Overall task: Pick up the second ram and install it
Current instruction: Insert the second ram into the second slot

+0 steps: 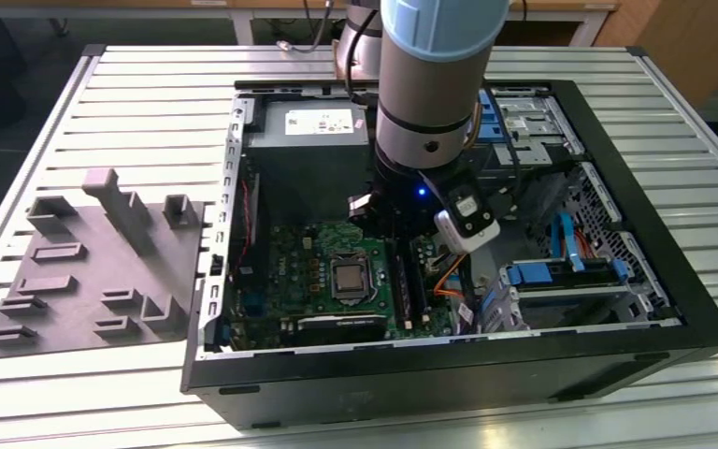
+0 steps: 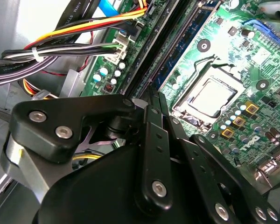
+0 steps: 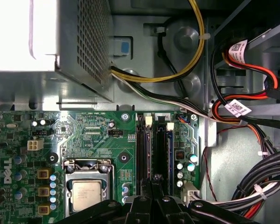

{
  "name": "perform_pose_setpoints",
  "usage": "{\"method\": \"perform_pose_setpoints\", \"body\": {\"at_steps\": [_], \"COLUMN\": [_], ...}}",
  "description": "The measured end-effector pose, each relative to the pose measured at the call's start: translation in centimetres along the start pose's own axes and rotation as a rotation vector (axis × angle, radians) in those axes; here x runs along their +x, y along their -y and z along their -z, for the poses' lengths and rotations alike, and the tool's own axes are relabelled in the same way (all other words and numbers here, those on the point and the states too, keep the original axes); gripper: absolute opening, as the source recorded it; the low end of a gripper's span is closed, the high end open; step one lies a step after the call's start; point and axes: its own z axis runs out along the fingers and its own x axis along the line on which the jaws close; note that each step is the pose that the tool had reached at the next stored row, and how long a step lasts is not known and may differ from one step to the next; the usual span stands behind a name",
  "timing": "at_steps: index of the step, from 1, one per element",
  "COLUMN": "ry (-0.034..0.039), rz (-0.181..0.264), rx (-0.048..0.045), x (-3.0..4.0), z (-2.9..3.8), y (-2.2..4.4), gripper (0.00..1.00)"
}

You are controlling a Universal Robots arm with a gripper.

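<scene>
Exterior view: high, off arm, looks down at angle over open computer case (image 1: 658, 309) on slatted table (image 1: 147, 84); whole case in frame, moderate distance. First wrist view: on arm, faces straight down, close above motherboard (image 3: 98, 135). Second wrist view: on arm, oblique, very close, past gripper (image 2: 151, 105) linkage onto motherboard (image 2: 266, 79). All three share motherboard, CPU socket (image 1: 351, 278) (image 2: 207, 98) (image 3: 86, 191) and memory slots (image 3: 154, 149).

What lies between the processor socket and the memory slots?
In the first wrist view, a strip of green board with a mounting hole and small capacitors separates the processor socket from the memory slots.
</scene>
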Motion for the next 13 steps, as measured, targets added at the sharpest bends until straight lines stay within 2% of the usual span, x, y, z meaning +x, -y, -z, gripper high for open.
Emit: {"method": "perform_pose_setpoints", "body": {"at_steps": [13], "ry": [0.0000], "rz": [0.000], "rx": [0.0000], "x": [0.01], "z": [-0.38], "y": [0.01], "gripper": [0.11]}}
